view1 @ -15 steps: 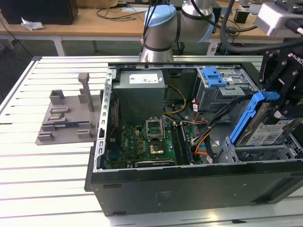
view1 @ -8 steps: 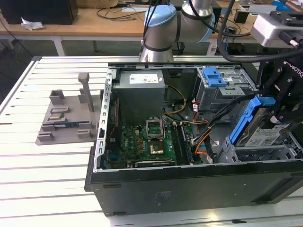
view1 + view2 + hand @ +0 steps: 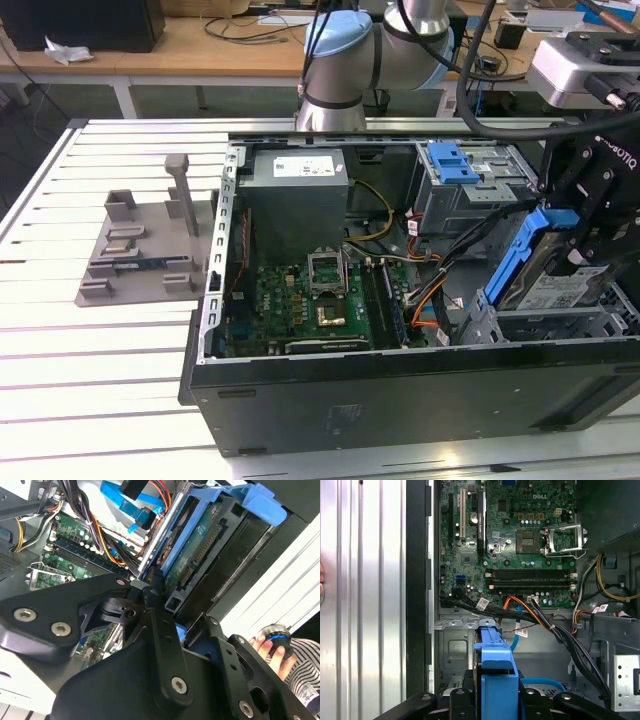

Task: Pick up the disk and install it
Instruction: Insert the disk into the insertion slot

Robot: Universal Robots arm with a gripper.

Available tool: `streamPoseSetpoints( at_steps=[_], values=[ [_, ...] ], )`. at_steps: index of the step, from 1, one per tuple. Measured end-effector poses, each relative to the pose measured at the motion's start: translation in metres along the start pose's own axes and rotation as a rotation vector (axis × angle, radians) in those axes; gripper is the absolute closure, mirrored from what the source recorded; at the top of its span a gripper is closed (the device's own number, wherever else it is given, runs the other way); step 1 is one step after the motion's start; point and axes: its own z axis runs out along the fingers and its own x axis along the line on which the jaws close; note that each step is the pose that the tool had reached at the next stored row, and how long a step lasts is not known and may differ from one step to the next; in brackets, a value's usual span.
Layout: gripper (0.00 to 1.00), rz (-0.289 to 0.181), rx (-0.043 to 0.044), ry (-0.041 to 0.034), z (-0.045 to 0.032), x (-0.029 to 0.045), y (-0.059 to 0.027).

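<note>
The disk (image 3: pixel 553 283), a silver drive with a white-and-blue label in a blue carrier bracket (image 3: pixel 519 256), hangs tilted over the grey drive bay (image 3: pixel 560 325) at the exterior view's right end of the open computer case. My black gripper (image 3: pixel 572 262) is shut on it from above. In the second wrist view the disk's green circuit board underside (image 3: pixel 197 550) faces the camera, and a black finger (image 3: pixel 161 625) presses on its edge. In the first wrist view the blue carrier (image 3: pixel 495 677) stands between my two fingers, with the gripper (image 3: pixel 495 700) around it.
Inside the case are a grey power supply (image 3: pixel 298 200), the green motherboard (image 3: pixel 310 300), loose cables (image 3: pixel 440 290), and a grey cage with a blue latch (image 3: pixel 452 160). A grey fixture (image 3: pixel 145 245) lies on the slatted table. A person's hand (image 3: pixel 272 647) rests beside the case.
</note>
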Motion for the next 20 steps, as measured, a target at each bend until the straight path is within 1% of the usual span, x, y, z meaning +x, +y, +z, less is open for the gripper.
streamPoseSetpoints(
  at_steps=[1, 2, 9, 11, 12, 13, 14, 17, 19, 20],
  values=[
    [0.62, 0.0, 0.0, 0.0002, 0.0, 0.0, 0.0],
    [0.56, 0.0, 0.0, 0.0002, -0.0001, 0.0, 0.0],
    [0.58, 0.0, -0.0001, 0.0002, 0.0, 0.0, 0.0],
    [0.71, 0.0, -0.0001, 0.0003, 0.0, 0.0, 0.0],
    [0.71, 0.0, -0.0001, 0.0003, 0.0, 0.0, 0.0],
    [0.82, 0.0, -0.0001, 0.0003, 0.0, 0.0, 0.0],
    [0.89, 0.0, -0.0001, 0.0003, 0.0, 0.0, 0.0],
    [0.89, 0.0, 0.0, 0.0004, 0.0001, -0.0001, -0.0009],
    [0.89, 0.0, -0.0007, 0.0002, 0.0004, -0.0019, -0.0063],
    [0.89, 0.0, -0.002, 0.0006, 0.0007, -0.0038, -0.0122]
  ],
)
